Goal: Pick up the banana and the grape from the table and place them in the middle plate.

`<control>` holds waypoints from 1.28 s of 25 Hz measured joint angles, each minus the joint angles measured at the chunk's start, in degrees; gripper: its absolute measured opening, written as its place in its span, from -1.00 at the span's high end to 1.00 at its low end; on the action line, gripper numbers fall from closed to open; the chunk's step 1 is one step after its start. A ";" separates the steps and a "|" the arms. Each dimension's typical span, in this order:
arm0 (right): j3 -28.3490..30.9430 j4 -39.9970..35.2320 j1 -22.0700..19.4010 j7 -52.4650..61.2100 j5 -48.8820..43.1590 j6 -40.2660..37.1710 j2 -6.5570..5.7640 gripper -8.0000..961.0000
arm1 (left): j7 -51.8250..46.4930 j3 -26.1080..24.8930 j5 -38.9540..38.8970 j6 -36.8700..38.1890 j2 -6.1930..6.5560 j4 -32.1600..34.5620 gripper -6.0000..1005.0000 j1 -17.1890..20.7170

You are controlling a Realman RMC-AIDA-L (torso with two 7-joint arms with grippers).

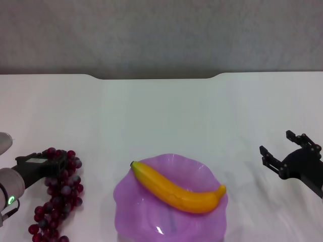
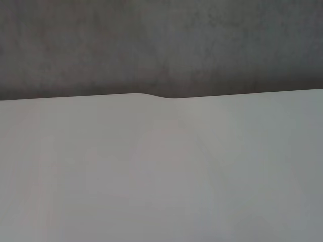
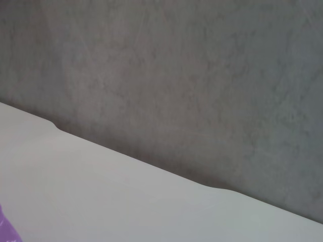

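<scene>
Grape (image 1: 56,194) under left gripper (image 1: 59,162), right gripper (image 1: 282,151) spread, empty

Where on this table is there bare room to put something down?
The table is bare from its notched far edge down to the purple plate, and between the plate and the right gripper. Crowded: the plate, partly taken up by the banana, and the near left, where the left gripper sits at the grapes.

Mottled grey wall (image 1: 161,35) behind, apparently bare plaster
</scene>
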 joint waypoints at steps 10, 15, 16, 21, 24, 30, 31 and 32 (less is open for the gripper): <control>0.00 0.00 -0.19 0.00 0.00 0.02 0.00 -0.71 | 0.00 -0.01 -0.27 -0.18 -0.05 2.01 0.16 1.28; 0.00 0.00 -0.27 0.00 0.00 0.03 0.00 -0.71 | 0.26 -0.02 -0.27 -0.24 -0.05 3.51 0.17 2.51; 0.00 0.00 -0.27 0.00 0.00 0.03 0.00 -0.71 | 0.48 -0.02 -0.27 -0.27 -0.05 3.57 0.17 2.57; 0.00 0.04 -0.27 0.00 0.00 0.09 0.00 -0.71 | 0.69 0.04 -0.26 -0.41 -0.05 3.64 0.18 2.61; 0.00 0.07 -0.32 0.01 0.00 0.10 0.00 -0.71 | 0.70 0.04 -0.24 -1.07 -0.05 4.43 0.18 2.88; 0.00 0.09 -0.28 0.00 0.00 -0.10 0.00 -0.71 | 0.94 -0.10 -0.22 -2.11 0.08 8.22 0.19 5.07; 0.00 0.09 -0.29 0.00 0.00 -0.11 0.00 -0.71 | 1.01 -0.24 -0.23 -2.52 0.09 8.83 0.19 5.40; 0.00 0.09 -0.29 0.00 0.00 -0.14 0.00 -0.71 | 1.08 -0.43 -0.22 -3.13 0.13 9.49 0.19 5.74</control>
